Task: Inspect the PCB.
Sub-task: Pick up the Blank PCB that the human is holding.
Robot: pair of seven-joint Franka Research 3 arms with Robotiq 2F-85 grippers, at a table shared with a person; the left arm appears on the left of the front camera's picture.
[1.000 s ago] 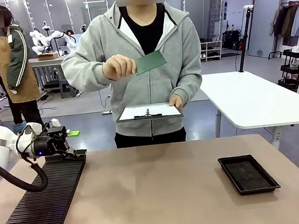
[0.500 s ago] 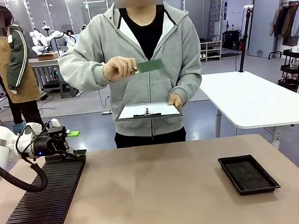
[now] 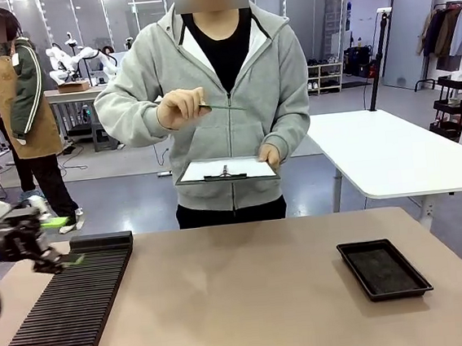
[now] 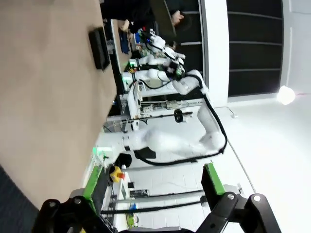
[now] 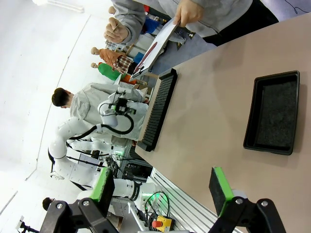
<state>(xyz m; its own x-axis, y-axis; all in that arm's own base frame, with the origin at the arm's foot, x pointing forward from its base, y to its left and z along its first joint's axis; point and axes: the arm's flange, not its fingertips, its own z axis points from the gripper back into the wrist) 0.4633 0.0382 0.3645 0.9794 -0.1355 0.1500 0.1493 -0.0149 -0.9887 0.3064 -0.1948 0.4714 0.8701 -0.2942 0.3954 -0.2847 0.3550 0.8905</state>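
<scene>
Green PCB (image 3: 223, 107), edge-on and level in the front view, runs picture-right from the person's right hand (image 3: 182, 107), which pinches its end (clipboard (image 3: 225, 170) held below). Left wrist view: left gripper (image 4: 153, 194) spread wide. Right wrist view: right gripper (image 5: 160, 191) likewise.

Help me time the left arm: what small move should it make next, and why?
Probably keep drawing the open left gripper back, picture-left, away from the black rack. The person's hand holds the PCB edge-on above the clipboard, beyond the table and well away from the gripper.
</scene>
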